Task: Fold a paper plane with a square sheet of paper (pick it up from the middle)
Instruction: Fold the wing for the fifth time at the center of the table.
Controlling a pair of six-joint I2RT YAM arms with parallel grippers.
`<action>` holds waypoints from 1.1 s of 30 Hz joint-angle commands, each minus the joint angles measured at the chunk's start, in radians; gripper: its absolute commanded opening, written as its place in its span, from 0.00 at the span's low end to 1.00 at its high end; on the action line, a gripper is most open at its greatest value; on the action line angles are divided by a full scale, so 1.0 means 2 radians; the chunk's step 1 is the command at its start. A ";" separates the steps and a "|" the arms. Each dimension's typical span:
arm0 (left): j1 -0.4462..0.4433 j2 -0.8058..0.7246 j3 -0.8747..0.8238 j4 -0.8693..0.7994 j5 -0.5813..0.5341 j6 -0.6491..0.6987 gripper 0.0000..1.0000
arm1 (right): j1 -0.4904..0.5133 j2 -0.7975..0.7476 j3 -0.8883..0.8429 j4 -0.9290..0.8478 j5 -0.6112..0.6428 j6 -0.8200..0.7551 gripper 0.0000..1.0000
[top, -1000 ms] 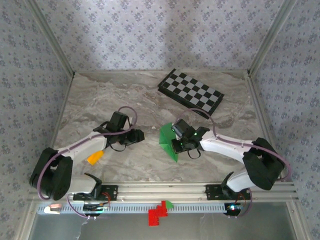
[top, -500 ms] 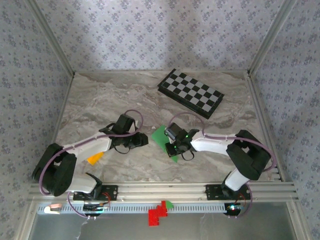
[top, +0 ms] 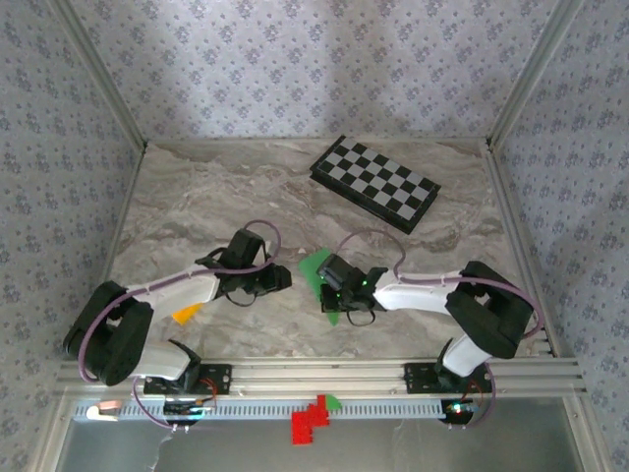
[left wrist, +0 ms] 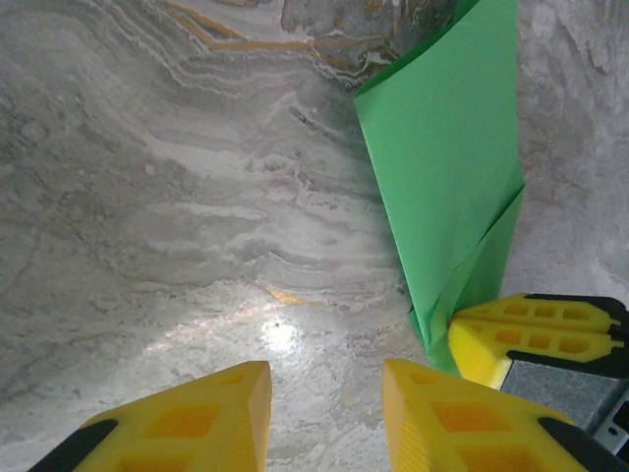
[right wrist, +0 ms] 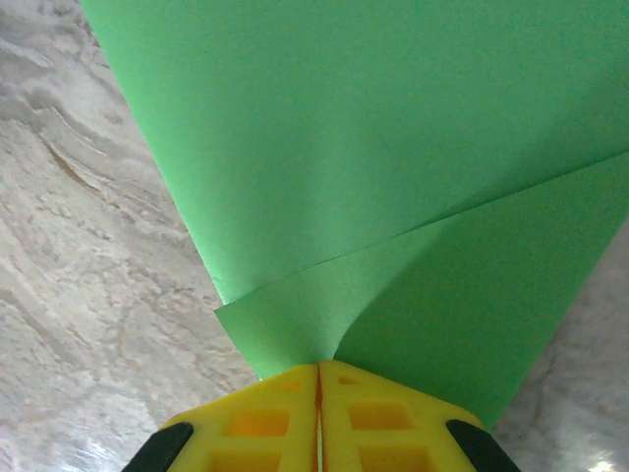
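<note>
The square sheet of paper [right wrist: 393, 147] is bright green and folded over itself, with a loose flap along its near edge. My right gripper [right wrist: 317, 379] is shut on that near edge, yellow fingers pressed together. From above, the paper [top: 313, 266] lies low over the marble table, left of my right gripper [top: 330, 291]. My left gripper [left wrist: 324, 376] hovers over bare marble just left of the sheet [left wrist: 447, 177], open, with nothing between its fingers. The right gripper's yellow fingers [left wrist: 531, 339] pinch the sheet's lower tip there. From above, my left gripper [top: 280, 279] sits close beside the paper.
A black-and-white checkerboard [top: 375, 184] lies at the back right. A small orange block [top: 187, 313] rests by the left arm. Red pieces [top: 313, 421] and a tiny green piece [top: 332, 400] sit on the front rail. Patterned walls enclose the table.
My right gripper has moved left and lower with the paper, which now lies flatter. My left gripper has shifted right toward the sheet and its jaws have narrowed.
</note>
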 commanded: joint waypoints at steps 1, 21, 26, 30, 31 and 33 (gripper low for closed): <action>-0.004 -0.006 -0.006 0.026 0.020 -0.015 0.34 | 0.021 0.003 -0.005 0.066 0.041 0.112 0.10; -0.108 -0.018 0.009 0.039 -0.024 -0.098 0.17 | -0.123 -0.139 -0.044 0.016 -0.044 -0.040 0.23; -0.129 0.018 0.037 0.053 -0.007 -0.094 0.16 | -0.179 -0.164 -0.048 -0.039 -0.067 -0.101 0.27; -0.129 0.062 0.062 0.060 0.006 -0.089 0.15 | -0.207 -0.169 -0.065 -0.029 -0.083 -0.110 0.28; -0.128 0.073 0.068 0.061 0.007 -0.086 0.15 | -0.211 -0.170 -0.068 -0.024 -0.084 -0.110 0.28; -0.123 0.091 0.077 0.061 0.013 -0.079 0.14 | -0.211 -0.169 -0.072 -0.020 -0.085 -0.111 0.29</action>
